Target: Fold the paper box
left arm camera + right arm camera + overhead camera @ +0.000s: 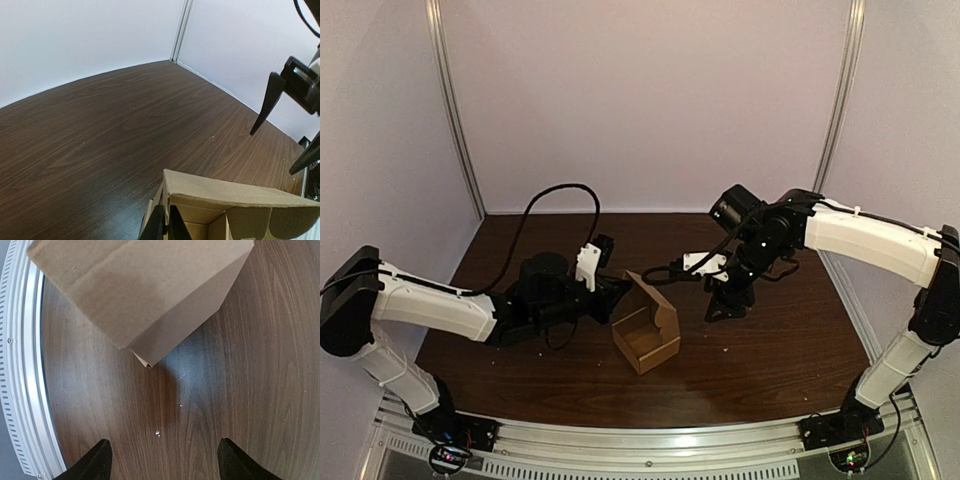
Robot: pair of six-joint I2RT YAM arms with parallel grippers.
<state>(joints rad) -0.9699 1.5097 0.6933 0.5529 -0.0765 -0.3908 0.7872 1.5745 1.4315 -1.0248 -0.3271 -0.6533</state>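
While left gripper (617, 292) pins left-side wall of paper box (646, 338) at frame centre, top view: right gripper (725, 303) stands just right of box, tips down toward table (770, 370), apart from cardboard. Judgement: hold left clamp steady, bring right fingers against upright flap, press inward along crease, slowly.
Left wrist view: fingers (156, 227) together at bottom edge, seemingly nipping box wall.
Right wrist view: jaws wide apart, empty; box in upper left, clear of tips.

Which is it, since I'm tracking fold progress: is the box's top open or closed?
Open: the paper box shows its bare interior from above, with nothing folded over it.
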